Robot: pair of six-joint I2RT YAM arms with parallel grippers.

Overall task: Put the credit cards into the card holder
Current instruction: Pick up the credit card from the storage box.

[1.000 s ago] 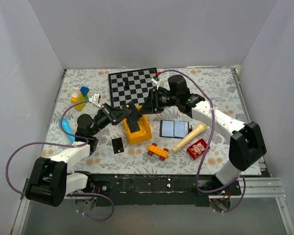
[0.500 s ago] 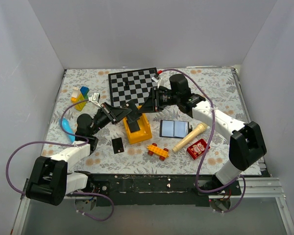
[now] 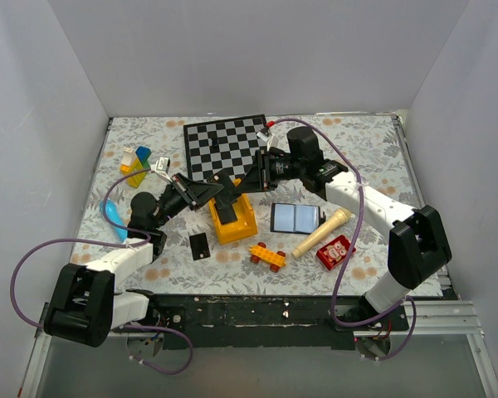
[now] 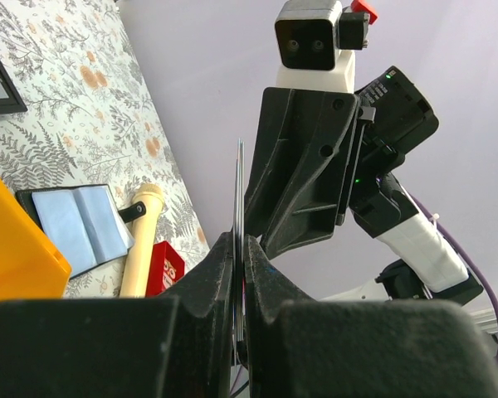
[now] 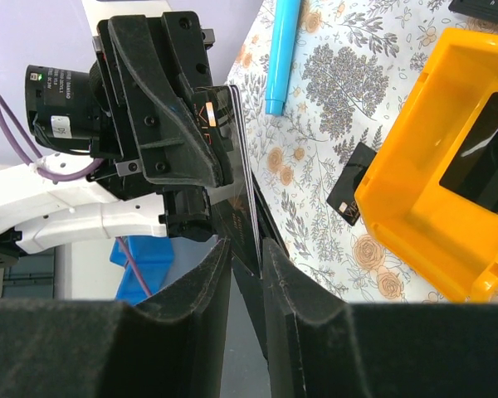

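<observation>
Above the yellow bin (image 3: 251, 220), my left gripper (image 3: 214, 189) (image 4: 241, 242) is shut on thin black credit cards (image 4: 239, 178) (image 5: 242, 162), held edge-on. My right gripper (image 3: 247, 177) (image 5: 247, 249) faces it nose to nose. Its fingers (image 5: 295, 274) stand partly apart around the cards' free edge, with a gap showing on one side. Another credit card (image 3: 199, 245) (image 5: 349, 196) lies flat on the cloth, and one (image 3: 226, 213) (image 5: 481, 157) rests inside the bin. The card holder (image 3: 295, 217) (image 4: 75, 228) lies open, blue-grey side up, right of the bin.
A chessboard (image 3: 226, 145) lies behind the grippers. A wooden peg (image 3: 322, 232), a red block (image 3: 335, 251) and a yellow-red toy brick (image 3: 267, 255) sit near the card holder. A blue pen (image 3: 114, 217) and coloured blocks (image 3: 135, 159) are at the left. White walls enclose the table.
The right gripper's jaws have narrowed around the cards' edge. Both arms have stayed almost still, and the left grip is unchanged.
</observation>
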